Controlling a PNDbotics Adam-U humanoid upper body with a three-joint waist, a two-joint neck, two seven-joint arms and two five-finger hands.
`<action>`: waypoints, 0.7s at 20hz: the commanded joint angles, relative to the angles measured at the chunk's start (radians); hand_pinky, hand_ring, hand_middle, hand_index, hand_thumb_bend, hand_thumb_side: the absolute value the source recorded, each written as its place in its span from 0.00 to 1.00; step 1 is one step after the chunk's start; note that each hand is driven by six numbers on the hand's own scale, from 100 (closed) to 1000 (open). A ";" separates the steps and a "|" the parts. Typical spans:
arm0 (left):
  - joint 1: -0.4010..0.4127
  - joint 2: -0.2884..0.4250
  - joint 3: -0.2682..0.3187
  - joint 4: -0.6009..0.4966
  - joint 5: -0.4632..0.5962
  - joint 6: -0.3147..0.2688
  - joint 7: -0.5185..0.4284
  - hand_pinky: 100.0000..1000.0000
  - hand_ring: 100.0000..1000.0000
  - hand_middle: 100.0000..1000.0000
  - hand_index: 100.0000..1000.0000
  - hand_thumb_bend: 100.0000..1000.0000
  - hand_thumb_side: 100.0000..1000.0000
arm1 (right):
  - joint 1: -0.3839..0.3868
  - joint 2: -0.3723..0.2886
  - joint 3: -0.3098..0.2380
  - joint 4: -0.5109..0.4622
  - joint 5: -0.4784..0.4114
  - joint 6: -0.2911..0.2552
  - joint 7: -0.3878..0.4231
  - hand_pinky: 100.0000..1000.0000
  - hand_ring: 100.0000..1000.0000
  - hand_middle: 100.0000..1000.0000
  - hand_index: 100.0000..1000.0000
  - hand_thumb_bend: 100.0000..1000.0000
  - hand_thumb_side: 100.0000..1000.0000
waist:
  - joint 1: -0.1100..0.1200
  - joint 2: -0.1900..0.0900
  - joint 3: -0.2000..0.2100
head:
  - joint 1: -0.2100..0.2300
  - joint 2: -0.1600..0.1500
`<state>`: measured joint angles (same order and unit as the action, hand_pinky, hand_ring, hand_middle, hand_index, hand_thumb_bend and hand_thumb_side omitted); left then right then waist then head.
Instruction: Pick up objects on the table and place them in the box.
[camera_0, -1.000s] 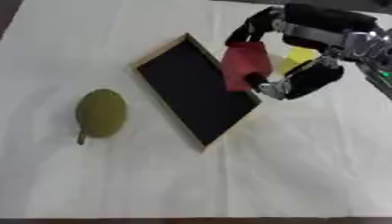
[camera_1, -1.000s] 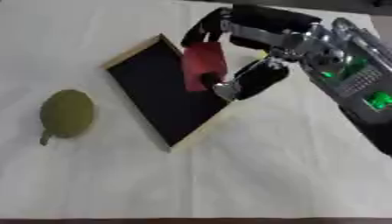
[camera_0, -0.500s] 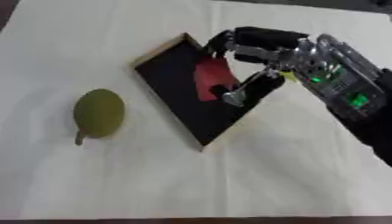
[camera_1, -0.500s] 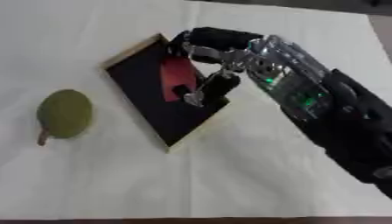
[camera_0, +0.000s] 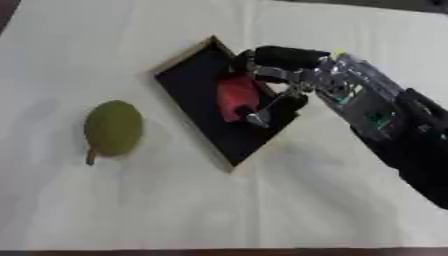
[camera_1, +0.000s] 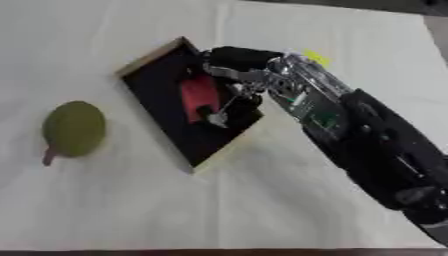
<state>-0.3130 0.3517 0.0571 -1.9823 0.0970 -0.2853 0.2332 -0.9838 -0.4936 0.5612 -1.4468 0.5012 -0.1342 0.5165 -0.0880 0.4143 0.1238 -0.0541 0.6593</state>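
A flat black box (camera_0: 197, 85) with a pale wooden rim lies askew at the table's middle. My right hand (camera_0: 278, 80) reaches over it from the right, fingers and thumb curled round a red object (camera_0: 234, 97) held low inside the box. Whether the red object touches the box floor is unclear. A green pear-like fruit (camera_0: 113, 128) with a short stem lies on the cloth to the left of the box, apart from it. The left hand shows in neither view.
A white cloth (camera_0: 262, 205) covers the table. A small yellow thing (camera_1: 317, 57) peeks out behind my right forearm, beyond the box's right side. My right forearm (camera_1: 367, 145) crosses the right half of the table.
My right hand has carried the red object leftward and down, from above the box's right edge into the box. The forearm now stretches further over the table. The fruit has stayed put.
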 joint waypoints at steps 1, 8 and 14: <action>-0.010 0.011 -0.001 -0.018 0.006 0.001 -0.003 0.70 0.70 0.75 0.78 0.02 0.51 | -0.010 -0.010 -0.010 -0.026 0.007 -0.029 -0.005 1.00 1.00 0.87 0.88 0.00 0.09 | 0.005 -0.020 0.002 | 0.002 -0.003; -0.009 0.011 -0.001 -0.018 0.008 0.003 -0.003 0.70 0.70 0.75 0.78 0.02 0.52 | -0.006 -0.013 -0.016 -0.054 -0.041 -0.040 0.016 1.00 1.00 0.92 0.87 0.00 0.09 | 0.005 -0.023 -0.001 | 0.005 -0.003; -0.007 0.010 0.000 -0.018 0.009 0.005 -0.004 0.70 0.70 0.75 0.78 0.02 0.52 | -0.003 -0.017 -0.022 -0.072 -0.051 -0.037 0.022 1.00 1.00 0.95 0.86 0.00 0.08 | 0.006 -0.024 -0.003 | 0.007 -0.003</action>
<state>-0.3146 0.3517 0.0567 -1.9823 0.1046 -0.2818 0.2299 -0.9753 -0.4936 0.5545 -1.4977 0.4564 -0.1699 0.5347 -0.0882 0.4143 0.1221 -0.0494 0.6593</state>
